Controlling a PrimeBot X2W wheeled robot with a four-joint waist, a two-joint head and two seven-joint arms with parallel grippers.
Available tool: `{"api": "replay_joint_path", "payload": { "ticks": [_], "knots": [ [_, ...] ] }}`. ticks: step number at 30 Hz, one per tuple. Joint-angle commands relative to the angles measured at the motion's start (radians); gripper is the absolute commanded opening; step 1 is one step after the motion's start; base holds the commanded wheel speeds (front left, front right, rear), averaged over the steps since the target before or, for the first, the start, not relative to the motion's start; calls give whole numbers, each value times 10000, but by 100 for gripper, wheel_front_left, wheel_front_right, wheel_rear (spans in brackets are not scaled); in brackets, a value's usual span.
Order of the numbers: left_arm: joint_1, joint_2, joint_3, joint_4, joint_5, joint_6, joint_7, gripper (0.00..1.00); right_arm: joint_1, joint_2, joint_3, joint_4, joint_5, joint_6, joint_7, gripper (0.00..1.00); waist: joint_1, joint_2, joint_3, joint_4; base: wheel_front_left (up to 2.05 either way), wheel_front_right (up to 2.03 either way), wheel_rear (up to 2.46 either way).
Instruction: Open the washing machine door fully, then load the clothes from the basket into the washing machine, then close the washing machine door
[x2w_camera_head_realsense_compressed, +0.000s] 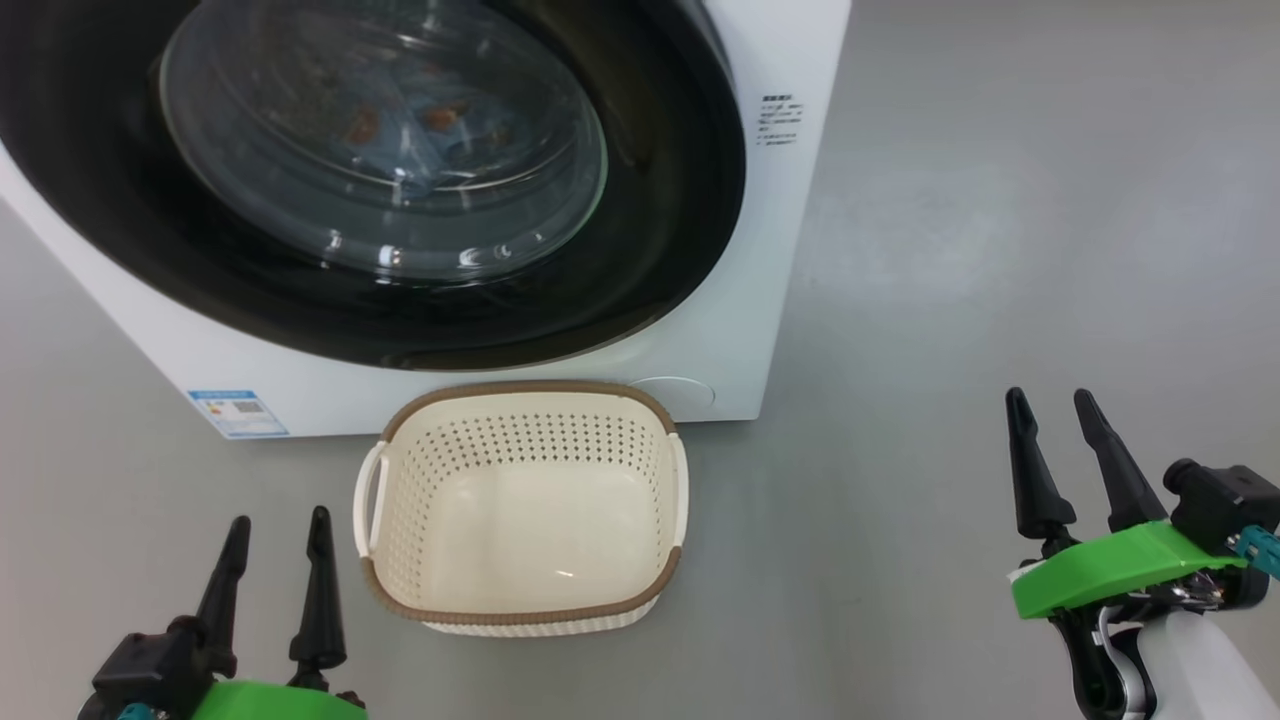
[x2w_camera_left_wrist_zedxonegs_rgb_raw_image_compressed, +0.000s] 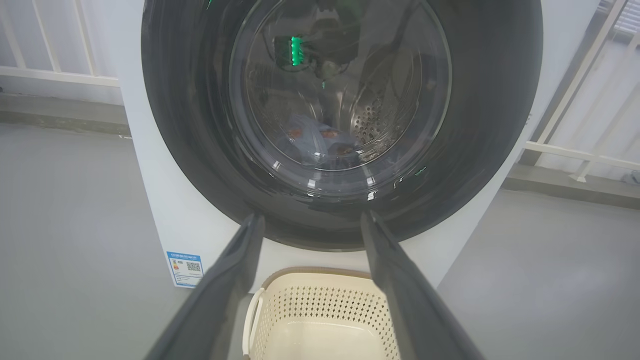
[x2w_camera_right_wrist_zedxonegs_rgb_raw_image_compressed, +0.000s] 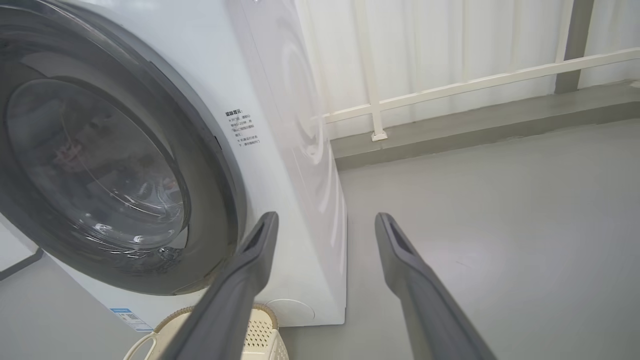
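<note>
door (x2w_camera_head_realsense_compressed: 640, 250) looks shut, clothes (x2w_camera_left_wrist_zedxonegs_rgb_raw_image_compressed: 310, 142) inside, basket (x2w_camera_head_realsense_compressed: 520, 612) empty. left gripper (x2w_camera_head_realsense_compressed: 280, 517) and right gripper (x2w_camera_head_realsense_compressed: 1050, 395) in the bottom corners, both wide, empty. my worry: latch didn't catch, door pops open

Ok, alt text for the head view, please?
A white washing machine with its round black-rimmed door shut, blue clothes visible through the glass. An empty cream basket sits on the floor before it; left gripper and right gripper, both open, flank it.

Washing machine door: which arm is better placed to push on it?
Left, probably: the left pincer, beside the basket, points squarely at the door; the right pincer sits wide of the washing machine.
</note>
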Motion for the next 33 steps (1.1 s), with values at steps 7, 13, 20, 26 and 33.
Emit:
{"api": "replay_joint_path", "payload": {
  "ticks": [7, 13, 20, 26, 33],
  "knots": [
    [120, 310, 402, -193, 117, -21, -65, 100, 265, -49, -13, -337, -30, 0, -49, 100, 0, 0, -167, -268, 0, 0, 0],
    [230, 313, 531, -214, 229, -21, -65, 100, 427, -7, -145, -440, -55, 0, -49, 100, 0, 0, -197, -411, 0, 0, 0],
    [280, 269, 623, -239, 350, -21, -65, 100, 574, 30, -221, -488, -87, 0, -49, 100, 0, 0, -208, -490, 0, 0, 0],
    [301, 236, 715, -234, 404, -21, -65, 100, 610, 60, -231, -463, -102, 0, -49, 100, 0, 0, -246, -532, 0, 0, 0],
    [364, 207, 782, -240, 470, -21, -65, 100, 672, 80, -248, -440, -110, 0, -49, 100, 0, 0, -319, -549, 0, 0, 0]
  ]
}}
